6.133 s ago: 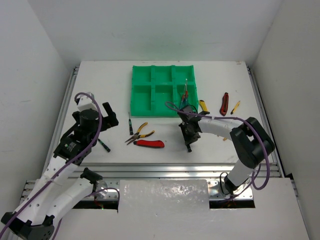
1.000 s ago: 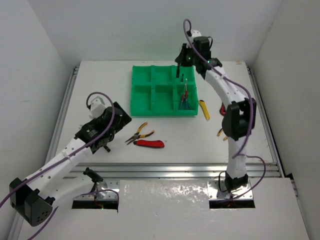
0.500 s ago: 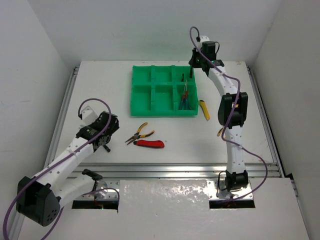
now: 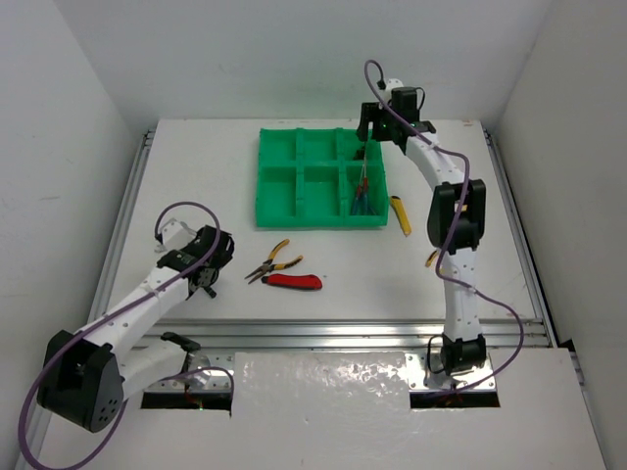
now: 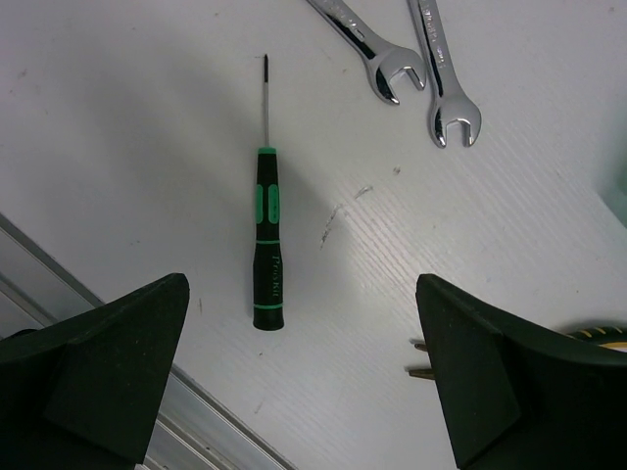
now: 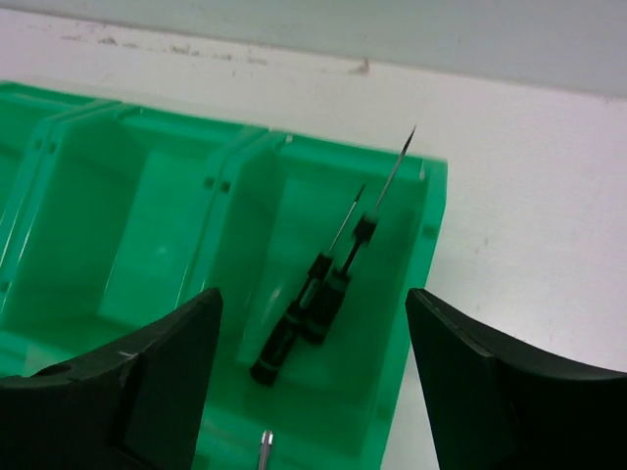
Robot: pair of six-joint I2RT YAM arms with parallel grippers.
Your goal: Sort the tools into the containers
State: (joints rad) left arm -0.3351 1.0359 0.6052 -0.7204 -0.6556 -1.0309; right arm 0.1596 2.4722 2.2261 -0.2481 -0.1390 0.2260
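Overhead, right gripper (image 4: 370, 125) hangs over the far right compartment of the green tray (image 4: 263, 196), left gripper (image 4: 206, 272) over the table (image 4: 196, 166) near the pliers (image 4: 272, 261); left wrist: jaws apart above a green-handled screwdriver (image 5: 267, 250), likely the next pick, needing descent and closure; right wrist: jaws apart and empty, two black screwdrivers (image 6: 315, 294) lying in that compartment, deposit judged complete.

The left claw (image 5: 304, 382) has matte black fingers (image 5: 98, 382). Between them lies the green-banded screwdriver (image 5: 266, 250), its handle black with bright green rings (white lettering near the butt), on a white table (image 5: 118, 117). Beyond it gleam two silver wrenches (image 5: 358, 39). Under the right claw (image 6: 313, 392) the tray (image 6: 98, 225) is vivid green, and the black screwdrivers (image 6: 292, 318) in it have thin grey shafts.
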